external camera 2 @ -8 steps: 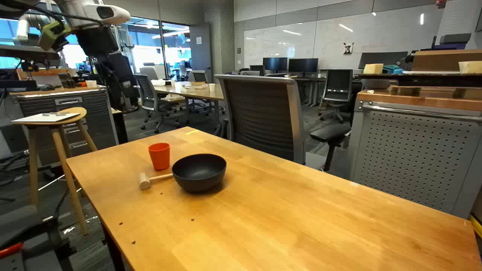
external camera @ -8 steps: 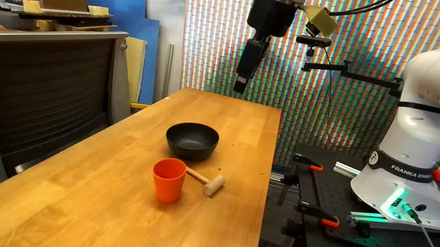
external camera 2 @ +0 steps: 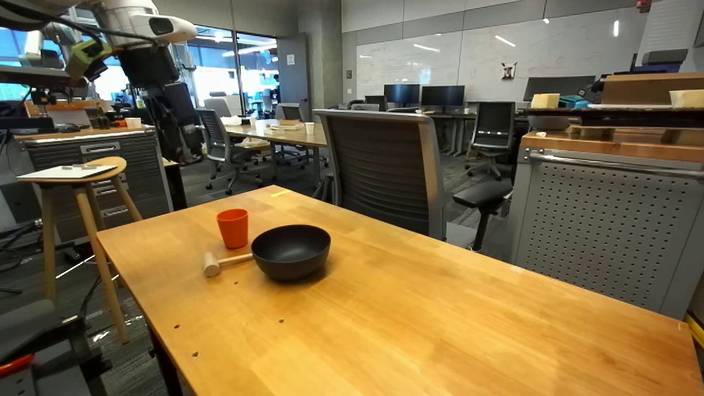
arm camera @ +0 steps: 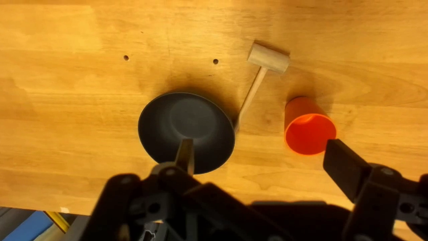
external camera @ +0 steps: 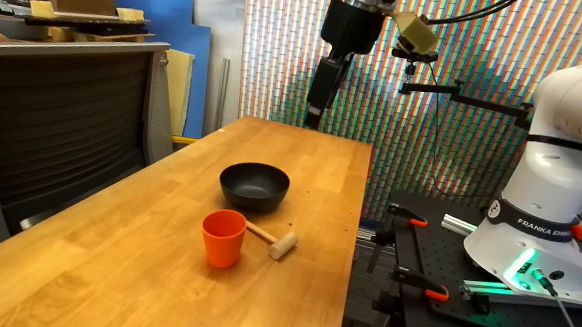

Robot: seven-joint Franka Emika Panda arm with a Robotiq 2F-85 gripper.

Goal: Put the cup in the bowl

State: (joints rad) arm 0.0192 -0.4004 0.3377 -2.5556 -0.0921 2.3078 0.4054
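The gripper [arm camera: 259,142] has dipped slightly, jaws spread; the approach seems underway, next needing alignment over the cup [arm camera: 309,129].

The wrist view's bottom edge crops the blurred gripper [arm camera: 259,144]; centre-left, a finger [arm camera: 185,155] hides some of the bowl [arm camera: 192,118].

In an exterior view, a whiteboard [external camera 2: 484,69] between one and two o'clock shows pale streaks of light [external camera 2: 505,40]; windows [external camera 2: 214,71] glow between ten and eleven, a grey door [external camera 2: 294,82] at eleven. Toward one, a chair [external camera 2: 379,176] stands beside the table [external camera 2: 440,308]; a perforated cabinet [external camera 2: 610,231] at three, a wooden stool [external camera 2: 116,164] at nine on grey floor [external camera 2: 135,322]. In an exterior view, a striped backdrop [external camera: 471,153] fills two o'clock.
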